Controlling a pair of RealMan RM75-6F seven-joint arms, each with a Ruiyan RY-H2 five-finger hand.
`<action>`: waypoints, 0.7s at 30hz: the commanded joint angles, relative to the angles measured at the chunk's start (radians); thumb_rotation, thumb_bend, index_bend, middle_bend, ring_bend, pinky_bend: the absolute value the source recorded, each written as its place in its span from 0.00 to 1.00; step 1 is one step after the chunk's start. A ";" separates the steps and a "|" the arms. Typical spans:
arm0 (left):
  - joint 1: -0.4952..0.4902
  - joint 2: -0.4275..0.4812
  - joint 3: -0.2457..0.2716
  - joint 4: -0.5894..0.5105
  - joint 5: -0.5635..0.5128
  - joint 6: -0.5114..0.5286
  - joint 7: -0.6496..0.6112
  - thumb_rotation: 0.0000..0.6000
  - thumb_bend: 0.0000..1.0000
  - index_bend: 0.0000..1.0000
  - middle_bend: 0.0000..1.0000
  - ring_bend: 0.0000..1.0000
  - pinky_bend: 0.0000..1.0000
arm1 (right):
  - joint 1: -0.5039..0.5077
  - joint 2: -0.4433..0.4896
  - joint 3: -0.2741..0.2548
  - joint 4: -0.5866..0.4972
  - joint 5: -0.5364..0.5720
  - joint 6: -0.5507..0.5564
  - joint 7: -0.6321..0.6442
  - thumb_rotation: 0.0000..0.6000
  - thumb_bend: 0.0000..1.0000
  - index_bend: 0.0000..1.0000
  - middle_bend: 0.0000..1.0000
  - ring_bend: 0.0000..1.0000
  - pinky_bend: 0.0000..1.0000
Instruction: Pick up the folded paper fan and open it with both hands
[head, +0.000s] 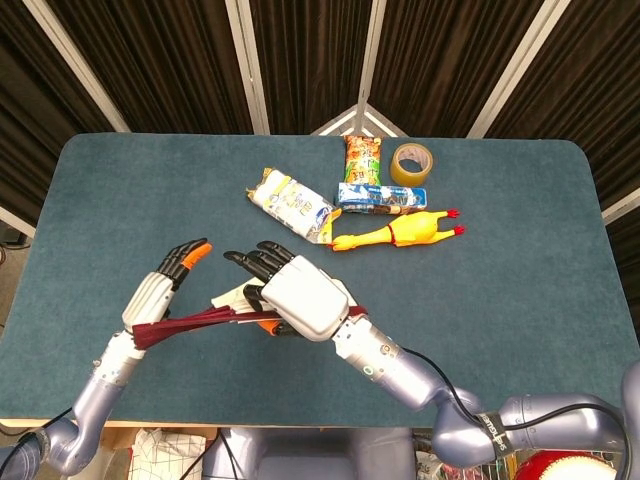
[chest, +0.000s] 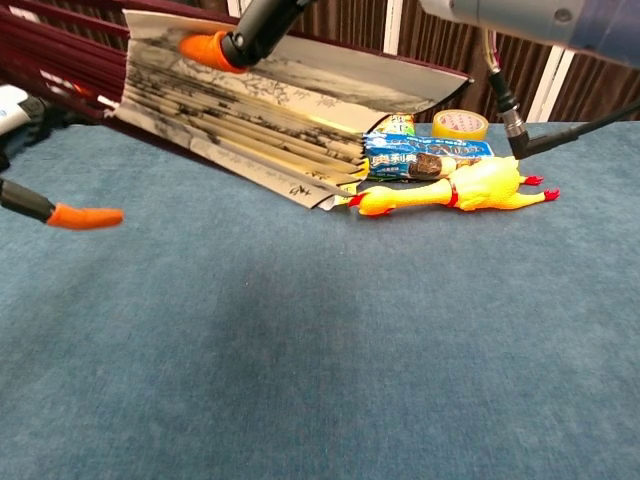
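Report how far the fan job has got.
Done: the paper fan is off the table, held up in the right hand. In hand: the chest view shows its pleats slightly parted. Left: spreading it fully; the leaves are mostly bunched together.
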 joint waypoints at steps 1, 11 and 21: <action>-0.018 -0.003 0.016 -0.002 0.011 -0.024 -0.028 1.00 0.13 0.01 0.00 0.00 0.01 | 0.002 -0.003 -0.001 0.000 0.001 0.000 -0.002 1.00 0.51 0.77 0.15 0.22 0.18; -0.053 -0.075 0.003 0.002 0.014 -0.011 -0.201 1.00 0.23 0.25 0.06 0.00 0.02 | 0.013 -0.017 -0.003 -0.018 0.004 -0.002 -0.017 1.00 0.51 0.77 0.16 0.22 0.18; -0.091 -0.153 -0.001 0.044 0.022 -0.011 -0.319 1.00 0.34 0.39 0.14 0.00 0.03 | 0.009 -0.012 -0.009 -0.034 0.008 0.009 -0.032 1.00 0.51 0.78 0.16 0.22 0.18</action>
